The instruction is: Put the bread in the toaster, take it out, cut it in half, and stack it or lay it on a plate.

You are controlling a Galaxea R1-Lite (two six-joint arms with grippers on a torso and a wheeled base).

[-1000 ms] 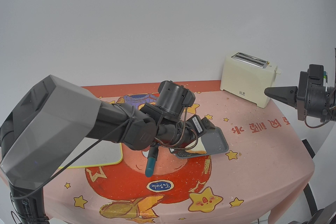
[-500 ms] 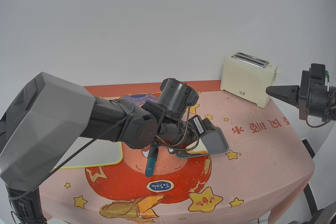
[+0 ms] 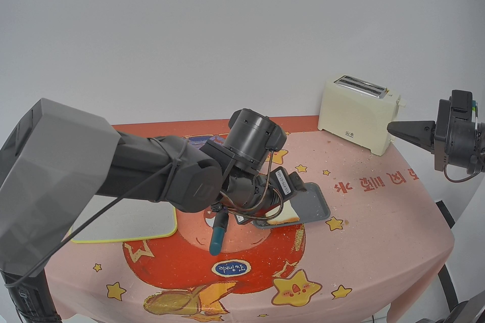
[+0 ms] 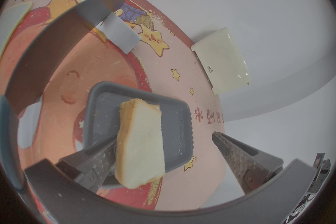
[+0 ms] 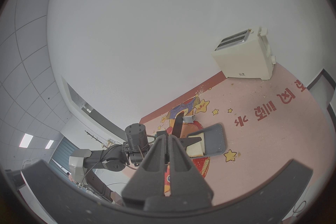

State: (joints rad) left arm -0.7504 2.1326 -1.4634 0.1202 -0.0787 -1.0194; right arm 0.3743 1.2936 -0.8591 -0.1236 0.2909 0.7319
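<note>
A slice of white bread [image 4: 140, 140] stands tilted over the grey tray [image 4: 175, 119], leaning on one finger [image 4: 92, 165] of my left gripper [image 4: 164, 137]. That gripper is open, and its other finger [image 4: 241, 161] is well clear of the slice. From the head camera the bread [image 3: 284, 215] shows just below the left wrist, at the tray's [image 3: 316, 203] near end. The cream toaster [image 3: 358, 114] stands at the back right with its slots empty. My right gripper [image 3: 404, 129] hangs shut in the air beside the toaster, its fingers [image 5: 167, 154] pressed together.
A knife with a teal handle [image 3: 217, 235] lies left of the tray, its blade [image 4: 52, 49] running under my left arm. A grey cutting board with a yellow-green rim [image 3: 136, 225] lies at the left. Crumbs dot the patterned cloth [image 3: 384, 218], which has free room at the right.
My left wrist has turned and drawn slightly left, and the tray still lies flat with the bread leaning on one finger. The right gripper has drifted a little up and right.
</note>
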